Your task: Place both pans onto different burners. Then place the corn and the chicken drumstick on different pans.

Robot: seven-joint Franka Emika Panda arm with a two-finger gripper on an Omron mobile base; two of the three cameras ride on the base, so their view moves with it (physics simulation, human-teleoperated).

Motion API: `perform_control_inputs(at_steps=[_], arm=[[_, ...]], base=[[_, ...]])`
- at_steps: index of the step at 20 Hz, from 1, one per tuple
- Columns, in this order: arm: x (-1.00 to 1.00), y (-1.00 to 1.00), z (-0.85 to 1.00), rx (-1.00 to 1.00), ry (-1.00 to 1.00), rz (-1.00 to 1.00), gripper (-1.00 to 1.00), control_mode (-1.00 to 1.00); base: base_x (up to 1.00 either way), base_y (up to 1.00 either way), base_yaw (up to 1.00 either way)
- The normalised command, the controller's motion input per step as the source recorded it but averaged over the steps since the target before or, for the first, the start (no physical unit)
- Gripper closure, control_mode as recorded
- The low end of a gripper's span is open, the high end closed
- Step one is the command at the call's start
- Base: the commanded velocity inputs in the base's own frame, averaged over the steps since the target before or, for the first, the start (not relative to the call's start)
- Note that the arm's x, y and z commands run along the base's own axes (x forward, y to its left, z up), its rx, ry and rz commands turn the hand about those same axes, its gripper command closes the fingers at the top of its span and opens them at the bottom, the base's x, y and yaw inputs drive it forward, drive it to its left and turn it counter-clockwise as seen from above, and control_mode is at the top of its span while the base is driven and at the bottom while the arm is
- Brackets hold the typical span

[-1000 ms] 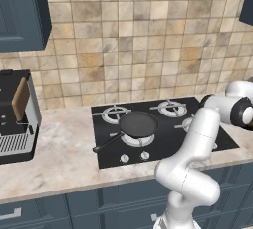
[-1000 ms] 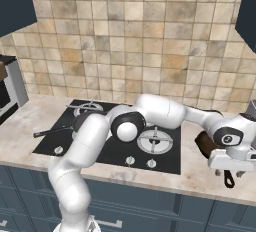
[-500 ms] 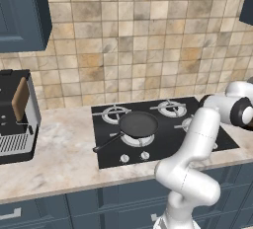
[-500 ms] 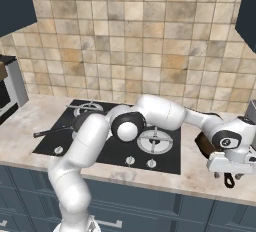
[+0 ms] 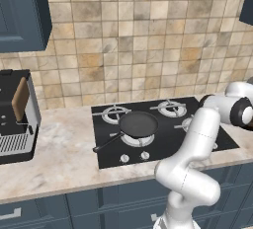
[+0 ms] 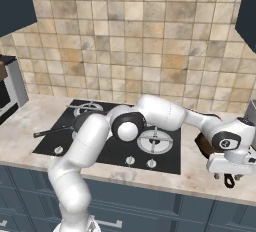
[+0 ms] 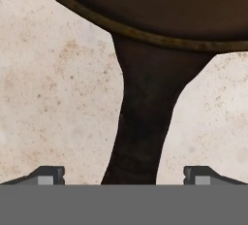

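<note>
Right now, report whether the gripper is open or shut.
Open. The gripper has its fingertips standing wide apart on either side of the brown pan's handle, not touching it.

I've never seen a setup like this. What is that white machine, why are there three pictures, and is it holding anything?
All three show one moment in a computer-rendered kitchen. The white machine is a robot arm on a driving base. Two pictures come from cameras on that base, behind the arm to its left and right; the third looks along its hand. On the black cooktop a dark grey-black pan already sits on a burner. The arm reaches right, over the marble counter, where a reddish-brown pan lies. In the hand view, the end effector is open, a fingertip on each side of that pan's black handle. Nothing is gripped yet.
</note>
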Motion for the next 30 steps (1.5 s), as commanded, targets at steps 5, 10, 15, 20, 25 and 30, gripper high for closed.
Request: perform_control_inputs(at_steps=[5,10,15,20,25,30], arm=[[0.00,0.00,0.00,0.00,0.00,0.00,1.00,-1.00],[-0.01,0.00,0.00,0.00,0.00,0.00,1.00,-1.00],[-0.08,0.00,0.12,0.00,-0.03,0.02,1.00,-1.00],[-0.31,0.00,0.21,0.00,-0.03,0.06,1.00,-1.00],[-0.34,0.03,0.25,0.00,-0.01,0.06,1.00,-1.00],[-0.19,0.09,0.29,0.04,-0.05,0.03,1.00,-1.00]], base=[[0.00,0.00,0.00],[0.00,0.00,0.00],[0.00,0.00,0.00],[0.00,0.00,0.00],[0.00,0.00,0.00],[0.00,0.00,0.00]])
